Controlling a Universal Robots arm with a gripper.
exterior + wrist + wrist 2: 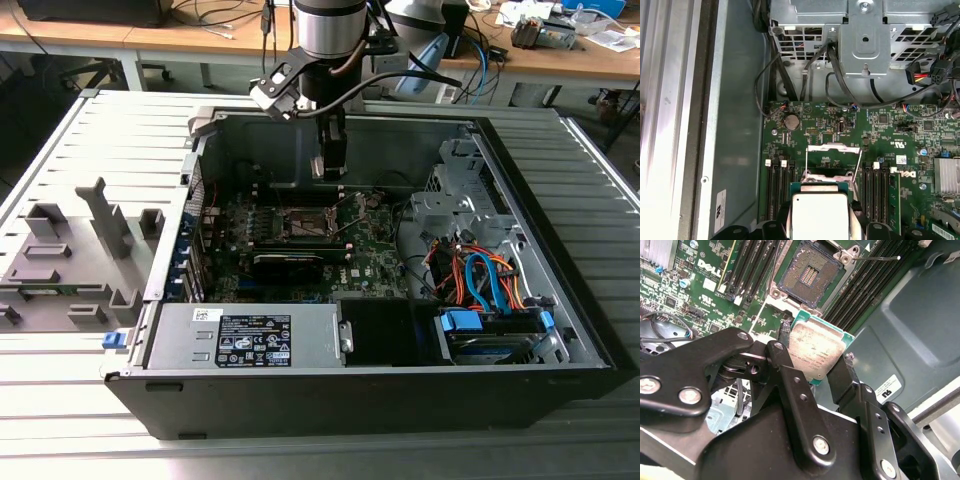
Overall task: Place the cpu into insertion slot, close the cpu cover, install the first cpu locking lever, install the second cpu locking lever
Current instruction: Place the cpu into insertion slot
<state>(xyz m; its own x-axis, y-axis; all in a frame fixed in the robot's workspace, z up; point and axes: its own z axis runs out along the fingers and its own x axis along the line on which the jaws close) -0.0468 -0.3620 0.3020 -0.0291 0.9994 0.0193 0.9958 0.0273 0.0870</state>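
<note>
Lying open on the slatted table (60,420), the computer case (300,400) exposes its green board (372,255) from above. The claw (333,165) hangs near the bare socket (810,275), clamped on the edges of the cpu (817,352), probably to keep it flat for seating.

There is one gripper (815,371), one chip (817,350) and one open computer case (350,400). Inside it sit one bare socket (810,272), two thin wire levers (877,258) (one on each side of the socket), two banks of memory slots (779,192), one coin battery (791,120), one power supply (245,338) and one heat sink (946,175).
</note>
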